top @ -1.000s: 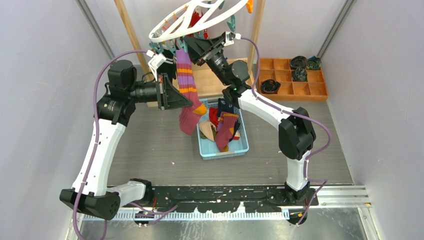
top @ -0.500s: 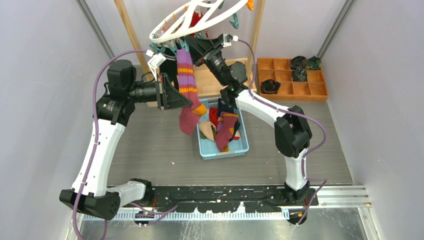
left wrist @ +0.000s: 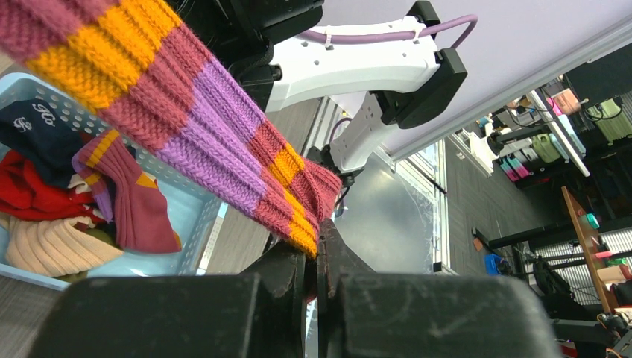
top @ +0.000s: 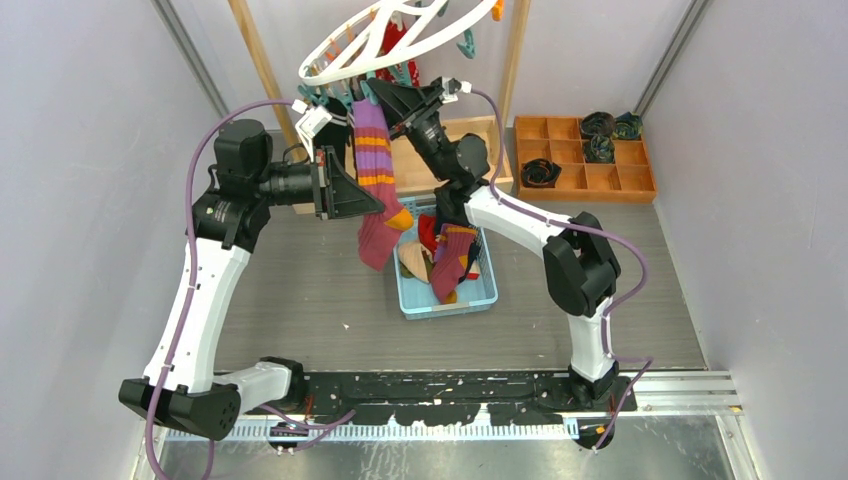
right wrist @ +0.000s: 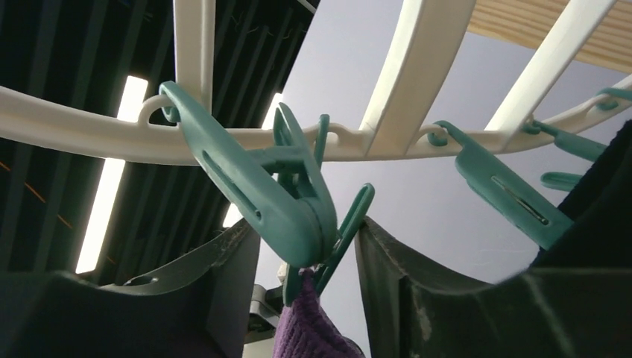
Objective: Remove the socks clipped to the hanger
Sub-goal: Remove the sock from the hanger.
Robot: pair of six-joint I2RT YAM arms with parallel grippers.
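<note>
Striped sock [left wrist: 209, 142] clenched in left gripper [left wrist: 314, 257], right gripper [right wrist: 305, 231] (parted) straddling its clip [right wrist: 276, 201].

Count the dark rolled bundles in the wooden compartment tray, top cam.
4 bundles: two side by side in the tray's far-right compartments, one nearer than the left of those, one in the near-left compartment. None appears hidden.

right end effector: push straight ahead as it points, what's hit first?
The right end effector would likely meet the teal clip between its open fingers, pinching the purple sock's top; hanger rim just beyond. Depth unclear.
</note>
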